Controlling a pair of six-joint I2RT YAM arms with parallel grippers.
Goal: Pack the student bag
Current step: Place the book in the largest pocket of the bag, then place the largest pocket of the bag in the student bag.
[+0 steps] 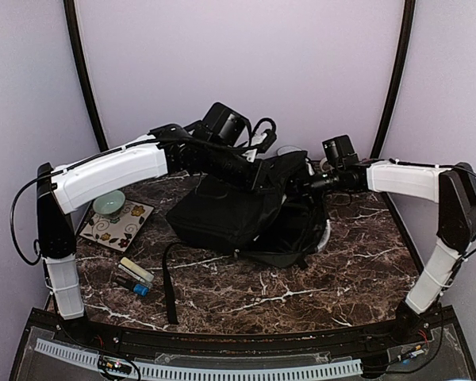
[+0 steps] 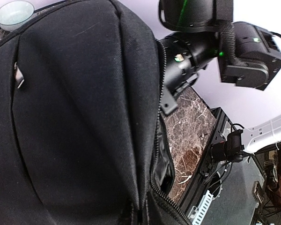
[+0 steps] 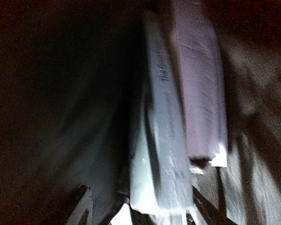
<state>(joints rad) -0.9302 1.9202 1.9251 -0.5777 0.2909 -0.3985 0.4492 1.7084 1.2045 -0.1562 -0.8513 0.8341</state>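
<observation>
Lying mid-frame, top view: student bag [image 1: 222, 214]; left gripper [image 1: 266, 171] pinches its 1 o'clock rim, right gripper [image 1: 309, 184] inside at 2 o'clock. L wrist: bag fabric fills left of frame. R wrist: jaws apart, grey book [image 3: 164, 154] btwn.

Top view bright, even; right wrist dim, blurred; left wrist sharp on student bag [image 2: 75, 122].

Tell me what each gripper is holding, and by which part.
Left gripper pinches the student bag by its opening's fabric edge. Right gripper, inside the bag: cannot tell.
</observation>
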